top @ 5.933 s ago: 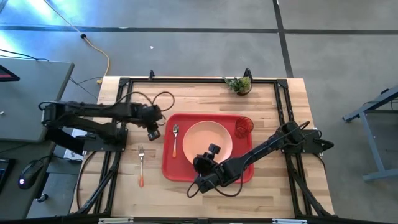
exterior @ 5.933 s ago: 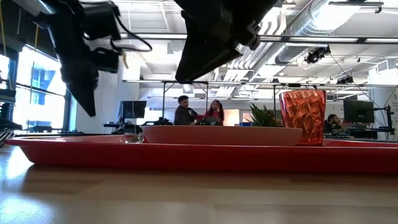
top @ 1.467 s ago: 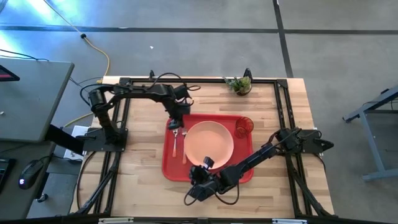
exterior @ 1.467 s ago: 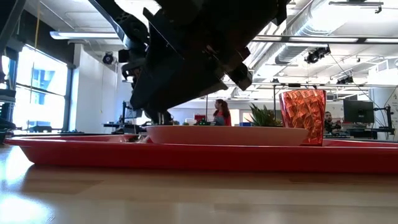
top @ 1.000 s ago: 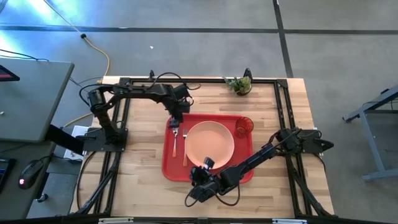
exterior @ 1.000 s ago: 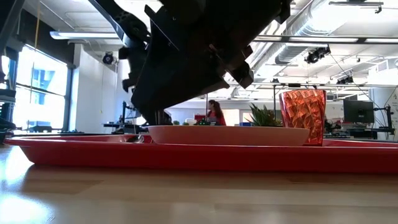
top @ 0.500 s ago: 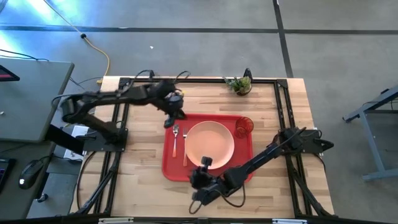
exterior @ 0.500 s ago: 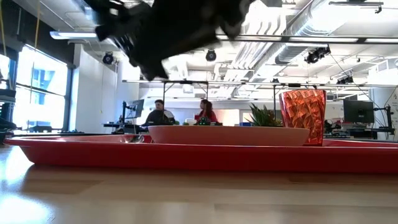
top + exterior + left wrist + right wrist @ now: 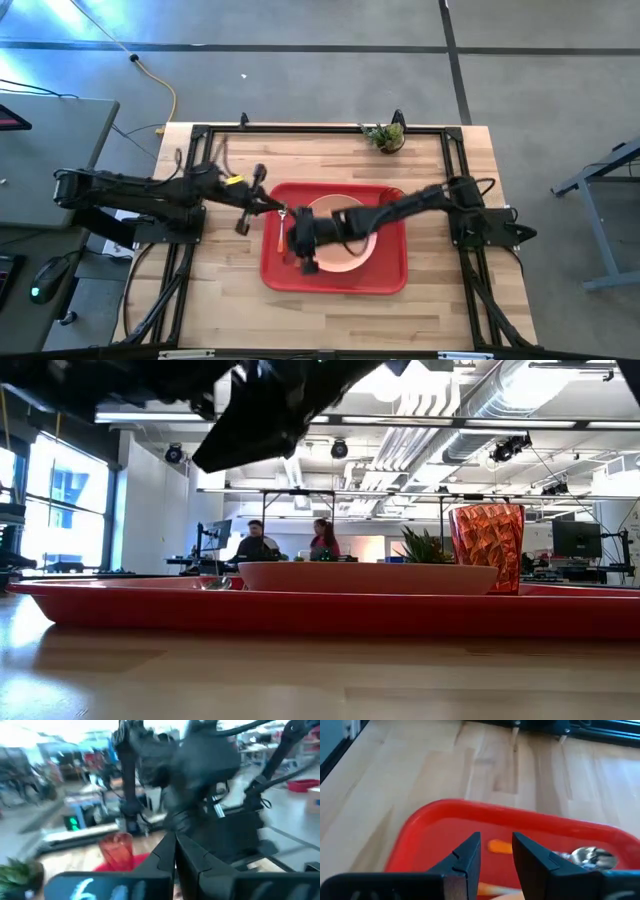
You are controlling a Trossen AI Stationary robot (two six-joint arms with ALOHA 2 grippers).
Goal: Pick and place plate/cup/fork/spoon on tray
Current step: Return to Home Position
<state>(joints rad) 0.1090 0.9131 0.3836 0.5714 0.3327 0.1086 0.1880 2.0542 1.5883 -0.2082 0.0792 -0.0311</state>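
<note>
Right wrist view: my right gripper [image 9: 495, 856] hung slightly parted, empty, over tray [image 9: 445, 815]; left gripper [image 9: 175, 852] pinched shut beside tray. Risk: sloppy retreat swing could've clipped spoon [image 9: 590, 854].

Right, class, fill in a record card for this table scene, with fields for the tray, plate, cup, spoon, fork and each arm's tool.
tray: red, on the wooden table
plate: on tray, partly hidden from above by the right arm
cup: upright on tray, beside plate
spoon: lying flat on tray
fork: cannot be made out
left tool: shut, empty, by tray's left edge
right tool: open, empty, over tray's left side
</note>
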